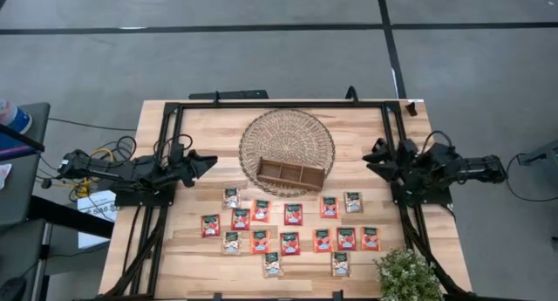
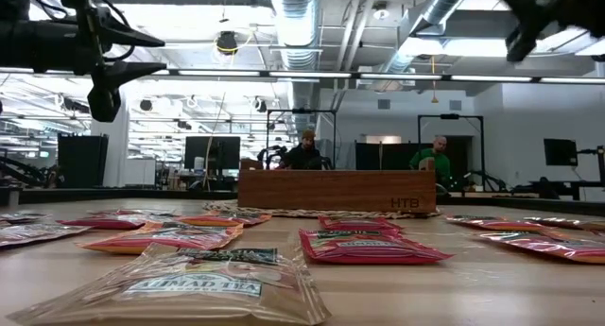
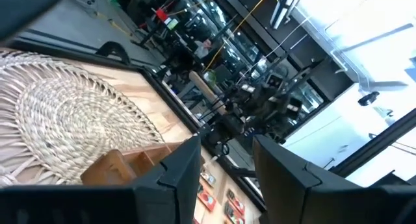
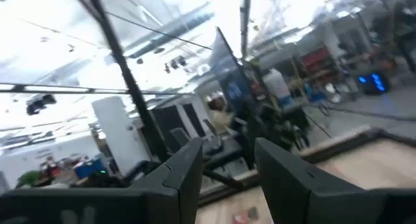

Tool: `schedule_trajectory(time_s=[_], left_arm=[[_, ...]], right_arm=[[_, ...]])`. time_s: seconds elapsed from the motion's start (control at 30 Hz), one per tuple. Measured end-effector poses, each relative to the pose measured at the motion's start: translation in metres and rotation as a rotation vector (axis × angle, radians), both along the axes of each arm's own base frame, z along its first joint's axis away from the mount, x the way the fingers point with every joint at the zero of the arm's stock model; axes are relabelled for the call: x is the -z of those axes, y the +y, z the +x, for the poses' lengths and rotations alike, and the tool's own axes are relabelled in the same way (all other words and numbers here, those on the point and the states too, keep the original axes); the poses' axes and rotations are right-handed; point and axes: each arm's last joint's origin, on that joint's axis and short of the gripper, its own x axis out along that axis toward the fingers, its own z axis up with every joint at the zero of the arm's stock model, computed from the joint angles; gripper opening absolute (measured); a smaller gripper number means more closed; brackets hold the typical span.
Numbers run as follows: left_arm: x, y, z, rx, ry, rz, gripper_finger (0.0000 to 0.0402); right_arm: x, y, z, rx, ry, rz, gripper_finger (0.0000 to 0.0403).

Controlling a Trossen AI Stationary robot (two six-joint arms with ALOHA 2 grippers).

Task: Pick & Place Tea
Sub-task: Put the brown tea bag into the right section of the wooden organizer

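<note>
Several tea sachets, mostly red-orange with a few pale ones, lie flat in loose rows on the near half of the wooden table. In the low view they lie in the foreground. A brown wooden divided tray rests on the near part of a round woven mat. My left gripper hovers at the table's left side, pointing toward the tray; its fingers stand open with nothing between them. My right gripper hovers at the right side, also open and holding nothing.
A black frame runs around the table's edges. A small potted plant stands at the near right corner. In the room behind the far edge, people sit at desks.
</note>
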Motion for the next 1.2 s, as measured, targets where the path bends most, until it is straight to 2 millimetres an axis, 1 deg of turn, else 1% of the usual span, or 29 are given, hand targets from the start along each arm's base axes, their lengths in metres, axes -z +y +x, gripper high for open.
schedule_trajectory(time_s=[0.07, 0.17, 0.3, 0.43, 0.57, 0.7, 0.77, 0.9, 1.1, 1.2], left_arm=[[0.000, 0.000, 0.000, 0.015, 0.000, 0.005, 0.0133], [0.001, -0.002, 0.001, 0.060, 0.014, 0.016, 0.0133], [0.003, -0.004, 0.001, 0.137, 0.029, 0.028, 0.0133], [0.006, -0.005, 0.002, 0.179, 0.063, 0.020, 0.0133], [0.012, -0.005, 0.002, 0.178, 0.122, 0.022, 0.0133], [0.015, -0.005, 0.002, 0.179, 0.157, 0.024, 0.0133], [0.016, -0.006, 0.002, 0.191, 0.161, 0.024, 0.0133], [0.016, -0.006, 0.002, 0.205, 0.164, 0.027, 0.0133], [0.016, -0.006, 0.002, 0.203, 0.164, 0.028, 0.0133], [0.016, -0.006, 0.002, 0.200, 0.164, 0.028, 0.0133]], right_arm=[[-0.011, 0.000, -0.003, 0.010, 0.055, -0.024, 0.0132], [-0.026, -0.002, -0.007, 0.048, 0.231, -0.044, 0.0123], [-0.038, -0.003, -0.008, 0.090, 0.570, -0.025, 0.0108], [-0.047, -0.003, -0.001, 0.096, 0.859, -0.002, 0.0096], [-0.051, 0.000, 0.015, 0.069, 1.062, -0.021, 0.0091], [-0.048, 0.004, 0.030, -0.018, 1.207, -0.018, 0.0091], [-0.046, 0.006, 0.036, -0.053, 1.250, -0.009, 0.0092], [-0.038, 0.007, 0.051, -0.054, 1.320, -0.006, 0.0093], [-0.029, 0.005, 0.064, -0.045, 1.402, 0.023, 0.0094], [-0.022, 0.002, 0.070, -0.069, 1.463, 0.048, 0.0110]])
